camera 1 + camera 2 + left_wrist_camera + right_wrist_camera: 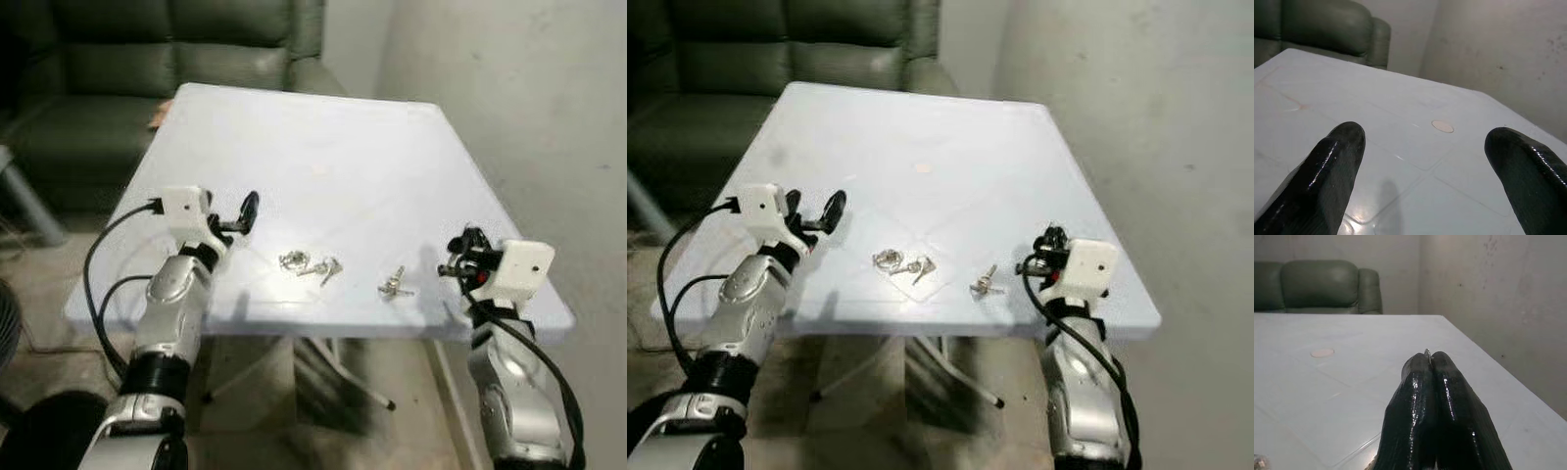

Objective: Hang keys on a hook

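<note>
My left gripper hovered spread over the white plastic table, near its front-left corner. My right gripper pinched a thin metal ring near the front-right corner. Silver keys lay along the front edge; a green sofa stood behind.

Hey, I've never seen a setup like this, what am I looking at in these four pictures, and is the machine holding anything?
This is a humanoid robot with two silver arms, each ending in a gripper of two long black fingers. The two wide pictures come from cameras in its head, looking down at a white table with a green sofa behind it. The two close-up pictures come from cameras on its wrists, looking along the fingers.

On the table lie a bunch of keys and, nearer the right arm, a smaller set of keys.

The left gripper is open above the table's near edge. The right gripper is shut, with a thin metal ring peeking out between its tips; what the ring belongs to I cannot tell.
</note>
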Controlling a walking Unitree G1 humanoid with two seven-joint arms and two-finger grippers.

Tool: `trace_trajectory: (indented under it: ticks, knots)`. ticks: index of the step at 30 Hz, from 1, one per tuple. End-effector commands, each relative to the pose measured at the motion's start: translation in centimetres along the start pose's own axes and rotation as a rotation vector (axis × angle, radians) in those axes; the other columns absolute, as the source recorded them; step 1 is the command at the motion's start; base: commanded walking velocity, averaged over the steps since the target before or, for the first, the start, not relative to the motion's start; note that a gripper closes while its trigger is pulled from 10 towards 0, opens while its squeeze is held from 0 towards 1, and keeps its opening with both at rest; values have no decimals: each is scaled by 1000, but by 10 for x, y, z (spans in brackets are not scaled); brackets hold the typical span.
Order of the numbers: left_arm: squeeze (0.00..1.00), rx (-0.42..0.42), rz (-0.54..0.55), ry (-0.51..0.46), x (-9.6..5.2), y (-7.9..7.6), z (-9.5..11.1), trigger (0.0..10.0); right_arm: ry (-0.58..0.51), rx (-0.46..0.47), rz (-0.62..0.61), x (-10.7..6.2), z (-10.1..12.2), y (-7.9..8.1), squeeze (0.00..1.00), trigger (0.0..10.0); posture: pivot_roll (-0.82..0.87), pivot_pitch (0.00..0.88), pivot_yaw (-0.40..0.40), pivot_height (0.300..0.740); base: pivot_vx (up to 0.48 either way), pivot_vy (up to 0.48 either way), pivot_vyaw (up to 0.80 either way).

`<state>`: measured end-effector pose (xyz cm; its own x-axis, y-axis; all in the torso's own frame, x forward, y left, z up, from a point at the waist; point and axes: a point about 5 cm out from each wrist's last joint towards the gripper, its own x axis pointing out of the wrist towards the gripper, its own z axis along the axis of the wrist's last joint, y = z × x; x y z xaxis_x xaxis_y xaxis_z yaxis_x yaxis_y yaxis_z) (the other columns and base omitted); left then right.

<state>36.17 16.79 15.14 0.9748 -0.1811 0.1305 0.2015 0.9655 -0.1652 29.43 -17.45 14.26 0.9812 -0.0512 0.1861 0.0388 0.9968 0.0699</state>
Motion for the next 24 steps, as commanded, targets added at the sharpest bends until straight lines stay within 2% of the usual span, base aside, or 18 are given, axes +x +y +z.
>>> trace_trajectory:
  ticks: [1, 24]
  knots:
    - [0, 5, -12, -7, 4, -8, 2, 10000, -8, -15, -19, 0, 4, -8, 0, 10000, -34, 0, -46, 740, 0, 0, -781]
    - [0, 44, -3, -21, 4, -11, 1, 10000, 11, -64, 14, -1, 1, -7, 0, 10000, -34, 1, -47, 740, 0, 0, -779]
